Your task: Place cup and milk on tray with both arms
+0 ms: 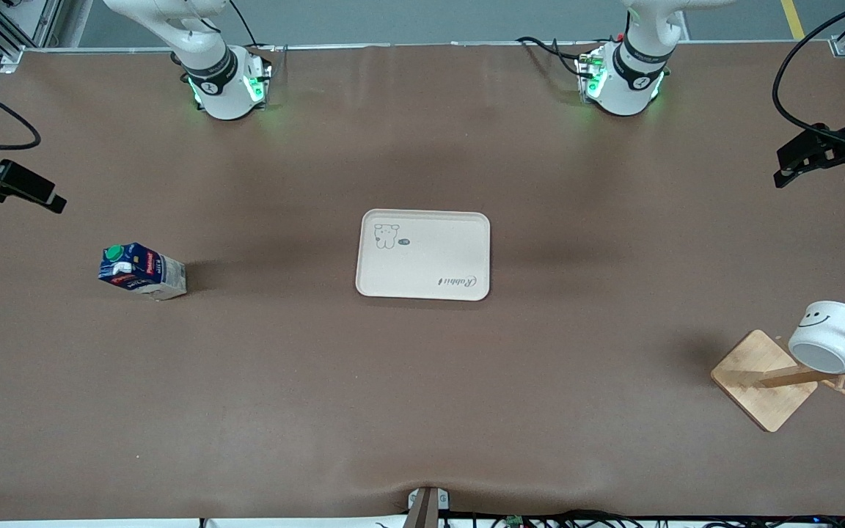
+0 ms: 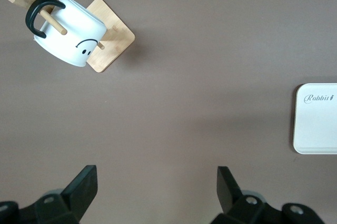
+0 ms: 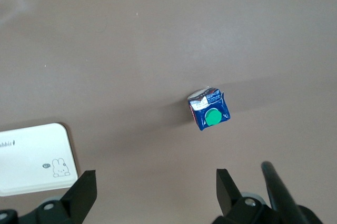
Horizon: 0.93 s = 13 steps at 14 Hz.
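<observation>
The white cup (image 1: 826,339) with a black handle and a smiley face hangs tilted on a peg of a wooden rack (image 1: 763,380) at the left arm's end; it also shows in the left wrist view (image 2: 71,32). The blue milk carton (image 1: 140,271) with a green cap stands at the right arm's end and also shows in the right wrist view (image 3: 208,110). The beige tray (image 1: 422,255) lies mid-table with nothing on it. My left gripper (image 2: 157,184) is open and empty, high above bare table at the left arm's end. My right gripper (image 3: 157,184) is open and empty, high above bare table at the right arm's end.
The rack's square wooden base (image 2: 110,37) sits under the cup, with its pegs sticking out. The two arm bases (image 1: 228,84) (image 1: 622,81) stand along the table's farthest edge from the front camera. Brown table surface (image 1: 422,396) lies between the tray, the carton and the rack.
</observation>
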Tool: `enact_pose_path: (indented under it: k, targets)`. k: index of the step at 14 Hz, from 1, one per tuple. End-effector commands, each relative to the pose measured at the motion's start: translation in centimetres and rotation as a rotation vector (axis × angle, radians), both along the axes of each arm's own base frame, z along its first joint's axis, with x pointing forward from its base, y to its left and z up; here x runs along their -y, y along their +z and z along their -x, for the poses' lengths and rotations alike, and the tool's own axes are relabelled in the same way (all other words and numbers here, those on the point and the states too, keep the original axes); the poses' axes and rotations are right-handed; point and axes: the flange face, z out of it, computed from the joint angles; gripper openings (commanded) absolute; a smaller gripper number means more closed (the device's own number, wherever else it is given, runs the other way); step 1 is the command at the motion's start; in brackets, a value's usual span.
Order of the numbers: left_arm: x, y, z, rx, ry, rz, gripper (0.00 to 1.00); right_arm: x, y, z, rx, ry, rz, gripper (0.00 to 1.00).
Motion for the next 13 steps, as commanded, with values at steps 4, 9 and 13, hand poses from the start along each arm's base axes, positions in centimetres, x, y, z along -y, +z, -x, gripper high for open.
enact_pose_path:
  k: [4, 9, 13]
  targets:
    - [-0.7, 0.2, -1.2, 0.000, 0.001, 0.004, 1.00, 0.1, 0.7, 0.8, 0.009, 0.058, 0.006, 1.00]
    - [-6.3, -0.8, -1.8, 0.049, 0.078, 0.005, 1.00, 0.5, 0.7, 0.8, 0.009, 0.049, 0.003, 1.00]
    - [-9.6, -4.5, -1.4, 0.170, 0.073, -0.010, 1.00, 0.6, 0.3, 0.6, 0.003, 0.046, 0.003, 1.00]
